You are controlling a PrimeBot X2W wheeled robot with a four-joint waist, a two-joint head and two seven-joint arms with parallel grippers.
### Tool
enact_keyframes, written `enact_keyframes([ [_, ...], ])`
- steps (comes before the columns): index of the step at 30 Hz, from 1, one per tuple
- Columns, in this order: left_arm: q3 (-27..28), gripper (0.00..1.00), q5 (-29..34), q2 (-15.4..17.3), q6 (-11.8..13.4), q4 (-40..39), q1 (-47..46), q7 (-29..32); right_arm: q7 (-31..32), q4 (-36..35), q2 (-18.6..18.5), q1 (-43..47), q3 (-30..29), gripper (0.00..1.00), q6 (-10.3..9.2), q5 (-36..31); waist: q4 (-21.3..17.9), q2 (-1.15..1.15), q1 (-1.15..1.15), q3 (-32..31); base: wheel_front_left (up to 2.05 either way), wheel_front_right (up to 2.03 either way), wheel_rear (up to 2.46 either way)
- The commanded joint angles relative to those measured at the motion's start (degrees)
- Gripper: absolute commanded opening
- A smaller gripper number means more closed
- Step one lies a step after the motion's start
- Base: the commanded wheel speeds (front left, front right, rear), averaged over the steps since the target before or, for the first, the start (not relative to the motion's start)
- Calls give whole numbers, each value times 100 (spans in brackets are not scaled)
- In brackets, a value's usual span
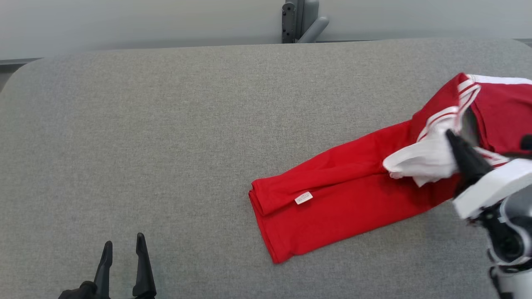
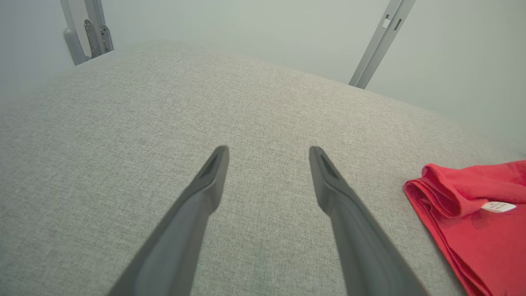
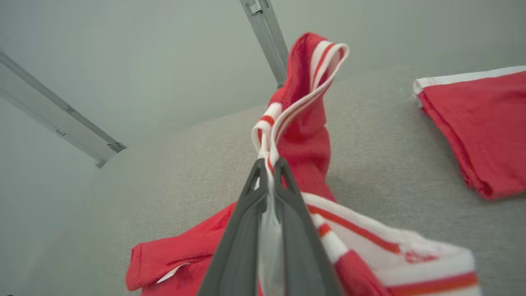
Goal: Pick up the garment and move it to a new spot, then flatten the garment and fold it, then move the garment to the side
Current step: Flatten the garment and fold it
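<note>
The garment [image 1: 353, 195] is red with white stripes and a small white label, lying stretched across the right half of the grey table [image 1: 166, 124]. My right gripper [image 1: 451, 139] is shut on its white striped edge at the right, lifting a fold of it. In the right wrist view the fingers [image 3: 246, 222] pinch the white and red band [image 3: 304, 94], which rises above them. The left gripper [image 1: 124, 245] stands open at the lower left, apart from the cloth. Between its fingers [image 2: 197, 201] is bare table, with the garment's folded hem [image 2: 464, 213] to the right.
A grey metal post [image 1: 301, 20] stands behind the table's far edge. A slanted metal strut [image 2: 380, 41] shows beyond the table in the left wrist view. Bare grey table surface spreads across the left and middle.
</note>
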Motion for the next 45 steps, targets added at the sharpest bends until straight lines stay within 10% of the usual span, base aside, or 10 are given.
enact_keyframes([
  [1, 1, 100, -23, 1, 4, -19, 17, -16, 49, -99, 99, 93, 195, 0, 1, 31, 6, 5, 0, 27, 0, 0, 0],
  [12, -11, 100, 290, 3, -155, 12, -229, -16, -416, 626, 1111, 156, 2431, 0, 1, -143, 208, 5, 0, 175, 0, 0, 0],
  [26, -15, 100, 349, 2, -156, 66, -242, -16, -1286, 1805, 1224, -274, 3229, 0, 1, 146, 336, 5, 0, 130, 0, 0, 0],
  [28, -17, 100, 344, 2, -154, 67, -227, -16, -1374, 1886, 1223, -340, 3352, 40, 1, 202, 324, 5, 0, 126, 0, 0, 0],
  [29, -18, 100, 343, 2, -149, 74, -207, -16, -1403, 1924, 1224, -365, 3417, 100, 1, 221, 310, 5, 0, 123, 0, 0, 0],
  [37, -10, 100, 413, 2, -138, 90, -25, -16, -1631, 1485, 1216, -251, 3452, 100, 1, 227, 190, 5, 0, 54, 0, 0, 0],
  [45, -53, 100, 345, 3, -40, -8, 120, -16, -2013, 312, 570, 513, 1730, 100, 1, -647, 75, 5, 0, -57, 0, 0, 0],
])
